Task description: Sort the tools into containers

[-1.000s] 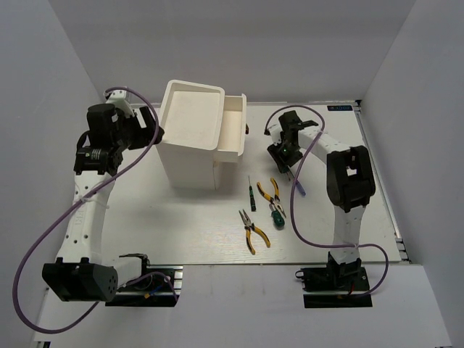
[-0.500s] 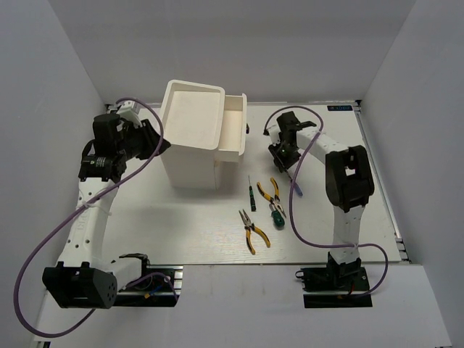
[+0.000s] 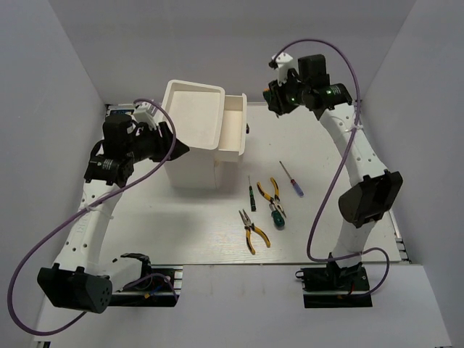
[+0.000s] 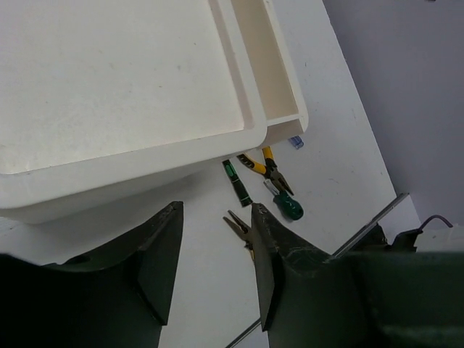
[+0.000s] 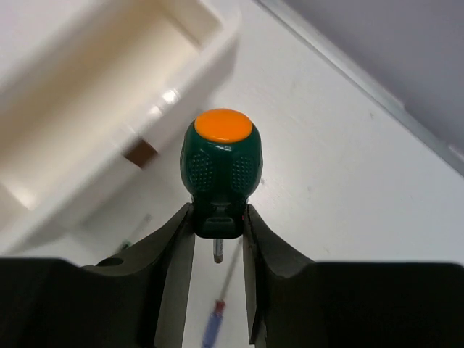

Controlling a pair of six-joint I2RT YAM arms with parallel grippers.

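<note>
The right arm has swung up off the table and the stubby green screwdriver [image 5: 217, 163] goes with it. It is clamped by its neck in the right gripper [image 5: 217, 217], orange cap up, in the air beside the open drawer [image 3: 233, 127]. Down on the table [image 3: 196, 217] lie the blue screwdriver [image 3: 292, 178], pliers [image 3: 270, 190], second pliers [image 3: 254, 232], a thin green screwdriver [image 3: 251, 194] and another stubby one [image 3: 276, 216]. The left gripper [image 4: 214, 268] has moved in over the box [image 3: 192, 119], jaws apart, holding nothing.

Glossy green plastic stubby screwdriver [image 5: 217, 170], stippled sides, smooth orange cap; matt white plastic box [image 4: 145, 159].
</note>
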